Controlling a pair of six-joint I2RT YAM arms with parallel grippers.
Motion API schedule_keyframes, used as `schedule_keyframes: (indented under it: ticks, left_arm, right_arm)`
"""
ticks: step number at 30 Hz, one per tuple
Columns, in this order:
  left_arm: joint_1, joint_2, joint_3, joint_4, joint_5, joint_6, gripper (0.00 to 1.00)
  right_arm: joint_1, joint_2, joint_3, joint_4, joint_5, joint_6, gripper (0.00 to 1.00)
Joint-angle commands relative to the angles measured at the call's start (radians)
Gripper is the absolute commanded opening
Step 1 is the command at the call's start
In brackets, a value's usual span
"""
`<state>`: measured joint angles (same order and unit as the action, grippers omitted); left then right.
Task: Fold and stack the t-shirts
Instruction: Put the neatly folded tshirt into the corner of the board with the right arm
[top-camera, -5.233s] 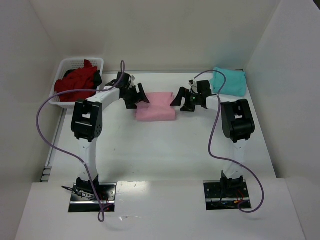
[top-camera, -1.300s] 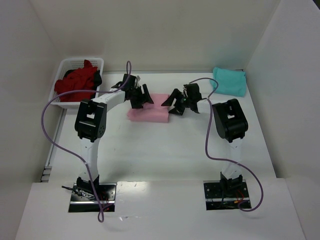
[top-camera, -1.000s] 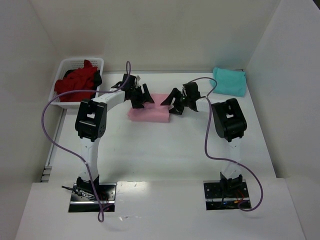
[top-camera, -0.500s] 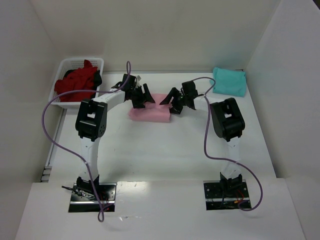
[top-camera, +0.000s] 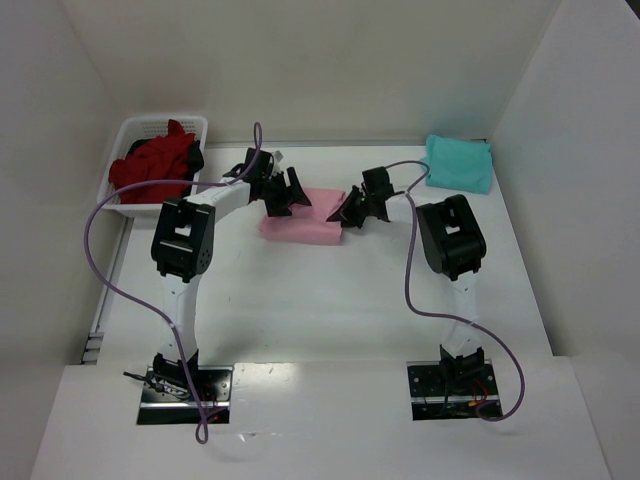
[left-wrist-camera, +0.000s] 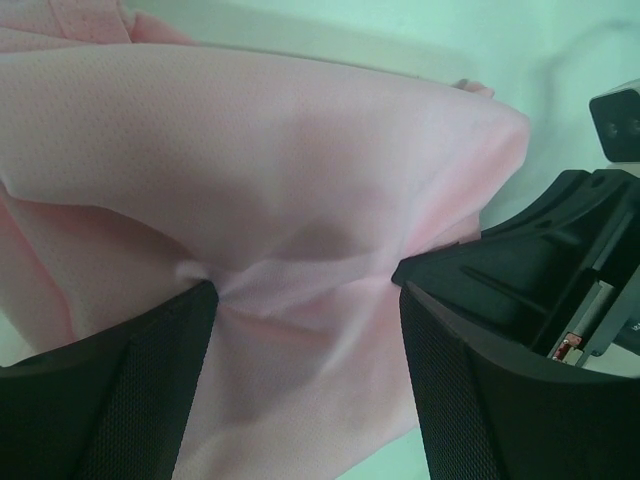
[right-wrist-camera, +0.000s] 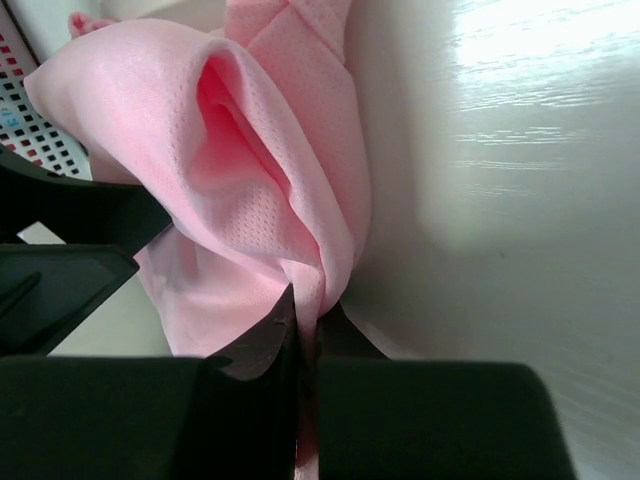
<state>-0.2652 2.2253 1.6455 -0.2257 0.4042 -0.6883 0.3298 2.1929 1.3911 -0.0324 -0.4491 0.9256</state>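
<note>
Gripping the right-hand edge of the pink t-shirt (top-camera: 300, 218), my right hand (right-wrist-camera: 305, 330) has its fingers pressed together on a raised fold of the cloth; the layers above the pinch balloon into a loose loop. My left hand (top-camera: 283, 193) sits on the same shirt's end nearer the basket (top-camera: 130, 130), with its fingers (left-wrist-camera: 130, 400) set apart and pink fabric puckered between them. I judge it spread and pressing, not clamped.

The pink t-shirt lies as a compact, partly folded block on the surface (top-camera: 320, 300), to the right of the basket and well apart from it. The dark red t-shirts (top-camera: 150, 168) are heaped inside the basket, and the teal t-shirt (top-camera: 460, 163) lies folded far to the basket's right, in the back corner.

Risks from here, as I judge them:

- **Partial pinch.** The right hand may hold only the upper layers. A lift would then peel the fold open rather than carry the whole block.
- **Opposed pulls.** If the left hand closes while the right draws away, the block could stretch and lose its square edges.
- **Drag.** Soft cotton sliding over the surface tends to bunch, so a low carry towards the teal t-shirt could skew the stack.
- **Collision.** The two hands are near each other over a small bundle, so inward motion risks contact.
</note>
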Motion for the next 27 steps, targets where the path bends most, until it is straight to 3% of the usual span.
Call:
schedule_keyframes:
  ticks: [1,7,12,18,27]
  left_arm:
    - [-0.009,0.059,-0.039,-0.055,0.000,0.000,0.82]
    - [0.000,0.027,-0.039,-0.046,0.028,0.000,0.84]
    - [0.021,-0.026,-0.039,-0.037,0.057,0.000,0.87]
    - [0.048,-0.140,-0.039,-0.037,0.148,0.026,1.00]
    - [0.101,-0.329,-0.039,-0.068,0.191,0.101,1.00]
  right_arm:
    - [0.014,0.034,-0.023,-0.104,0.095,-0.022,0.00]
    - [0.014,-0.025,-0.020,-0.106,0.131,-0.049,0.00]
    - [-0.011,-0.061,0.087,-0.185,0.168,-0.121,0.00]
    - [-0.073,-0.063,0.247,-0.339,0.213,-0.258,0.00]
    - [-0.185,-0.086,0.311,-0.379,0.243,-0.431,0.00]
